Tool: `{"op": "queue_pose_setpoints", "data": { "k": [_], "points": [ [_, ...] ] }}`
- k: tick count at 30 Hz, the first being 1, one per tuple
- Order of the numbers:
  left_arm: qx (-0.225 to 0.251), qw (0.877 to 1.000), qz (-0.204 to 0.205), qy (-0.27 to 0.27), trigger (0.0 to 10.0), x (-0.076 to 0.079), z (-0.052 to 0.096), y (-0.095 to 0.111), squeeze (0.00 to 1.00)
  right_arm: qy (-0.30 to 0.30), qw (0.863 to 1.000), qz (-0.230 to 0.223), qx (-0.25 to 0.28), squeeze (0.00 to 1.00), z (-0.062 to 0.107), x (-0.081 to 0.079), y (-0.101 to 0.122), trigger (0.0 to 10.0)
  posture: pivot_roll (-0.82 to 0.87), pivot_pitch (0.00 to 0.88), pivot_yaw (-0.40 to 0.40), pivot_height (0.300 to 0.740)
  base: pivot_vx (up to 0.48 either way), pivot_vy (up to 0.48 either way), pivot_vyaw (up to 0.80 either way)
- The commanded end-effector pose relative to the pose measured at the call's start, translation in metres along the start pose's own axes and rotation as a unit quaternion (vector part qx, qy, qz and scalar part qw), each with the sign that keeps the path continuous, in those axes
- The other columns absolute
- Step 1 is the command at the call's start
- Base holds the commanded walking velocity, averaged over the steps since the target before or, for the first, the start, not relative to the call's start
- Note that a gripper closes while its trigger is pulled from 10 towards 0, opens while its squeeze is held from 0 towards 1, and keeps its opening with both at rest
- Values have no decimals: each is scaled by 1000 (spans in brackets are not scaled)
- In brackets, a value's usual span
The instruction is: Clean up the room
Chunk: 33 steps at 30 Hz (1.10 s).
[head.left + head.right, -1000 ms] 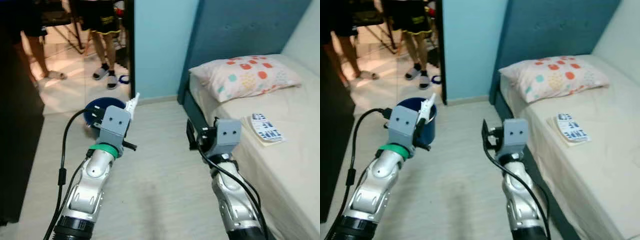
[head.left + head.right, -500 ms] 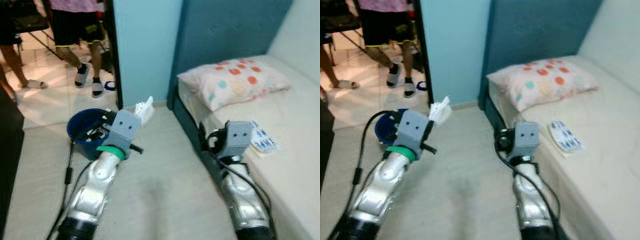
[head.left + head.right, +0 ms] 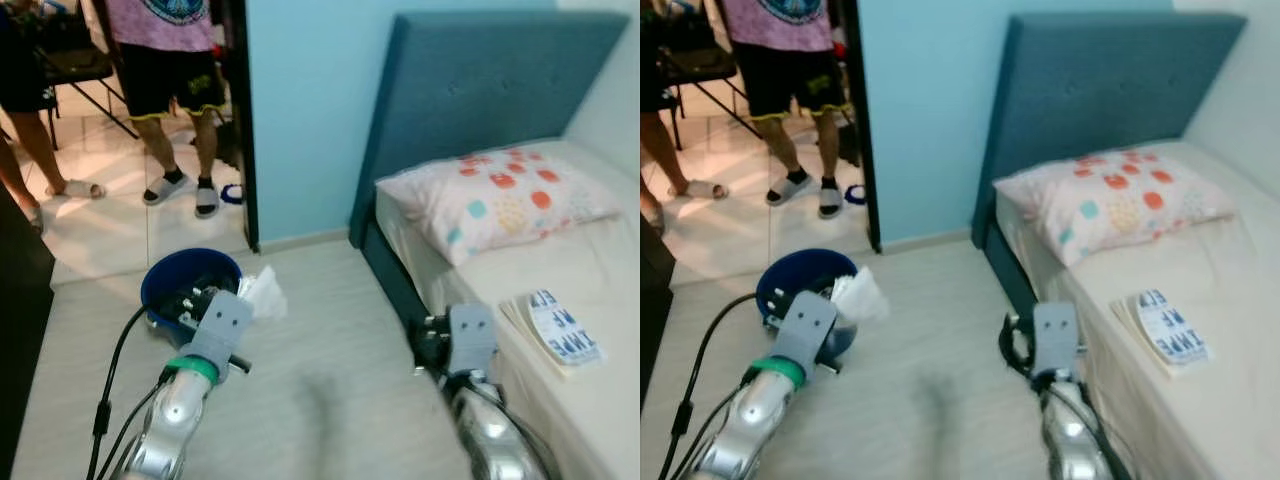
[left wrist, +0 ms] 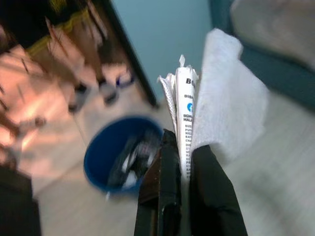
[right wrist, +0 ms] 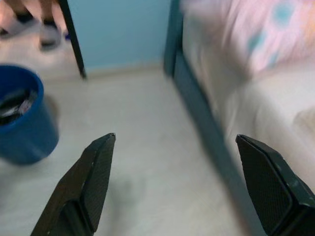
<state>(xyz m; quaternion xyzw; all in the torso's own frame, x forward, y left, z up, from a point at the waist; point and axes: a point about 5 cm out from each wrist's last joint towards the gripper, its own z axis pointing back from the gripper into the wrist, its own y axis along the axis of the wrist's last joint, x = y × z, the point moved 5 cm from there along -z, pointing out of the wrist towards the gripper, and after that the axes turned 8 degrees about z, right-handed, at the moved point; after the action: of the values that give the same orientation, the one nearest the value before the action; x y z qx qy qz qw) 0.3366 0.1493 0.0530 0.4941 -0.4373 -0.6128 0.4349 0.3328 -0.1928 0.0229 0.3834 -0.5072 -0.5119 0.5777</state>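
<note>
My left gripper [image 4: 184, 162] is shut on a white tissue wad with a printed paper wrapper [image 4: 219, 108]. In the eye views the wad [image 3: 262, 296] hangs just right of a blue bin [image 3: 190, 283] on the pale floor. The bin [image 4: 120, 157] holds dark and white scraps and lies ahead of the fingers. My right gripper [image 5: 182, 182] is open and holds nothing; it is low beside the bed frame [image 3: 395, 285], and its arm [image 3: 470, 345] shows at the bed's edge.
A bed with a spotted pillow [image 3: 495, 195] and a booklet [image 3: 560, 330] takes up the right side, under a teal headboard [image 3: 480, 90]. A doorway at the back left opens on a tiled room where people's legs [image 3: 175, 120] stand. A dark cabinet [image 3: 20, 300] is on the left.
The camera has shifted and the view tilted up. My left gripper with the tissue has come closer to the blue bin's rim. My right arm has dropped lower in view.
</note>
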Motion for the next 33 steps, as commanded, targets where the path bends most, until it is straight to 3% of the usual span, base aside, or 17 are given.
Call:
{"op": "queue_pose_setpoints", "data": {
  "k": [1, 4, 8, 12, 18, 28, 33],
  "points": [
    [-5, 1000, 1, -2, 10000, 3, 1, -4, 0, -29, 999, -7, -43, 0, 9, 16, -25, 10000, -53, 41, 27, 740, 401, 244, 0],
    [-8, 1000, -4, -3, 10000, 4, 3, -9, 0, -20, 999, 5, -42, 0, 11, 11, -27, 10000, -56, 41, 32, 740, 401, 244, 0],
    [-8, 1000, -24, -4, 10000, 2, 6, -14, 0, 20, 999, 42, -17, 0, 11, -7, -20, 10000, -53, 40, 32, 740, 390, 243, 0],
    [10, 1000, -25, 2, 10000, 0, 1, -6, 0, 44, 997, 59, 3, 0, 6, -17, -10, 10000, -41, 39, 27, 740, 389, 243, 0],
    [30, 999, -15, 8, 10000, -1, -5, 6, 0, 39, 998, 53, 16, 0, 0, -16, -4, 10000, -40, 40, 25, 740, 387, 243, 0],
    [35, 999, -11, 9, 10000, 1, -7, 8, 0, 36, 998, 52, 26, 0, 0, -15, 0, 10000, -48, 41, 25, 740, 384, 243, 0],
    [23, 1000, 11, 9, 10000, 1, -10, 6, 0, 35, 998, 49, 32, 0, 0, -14, 3, 10000, -54, 46, 26, 740, 127, 97, 0]
  ]
}}
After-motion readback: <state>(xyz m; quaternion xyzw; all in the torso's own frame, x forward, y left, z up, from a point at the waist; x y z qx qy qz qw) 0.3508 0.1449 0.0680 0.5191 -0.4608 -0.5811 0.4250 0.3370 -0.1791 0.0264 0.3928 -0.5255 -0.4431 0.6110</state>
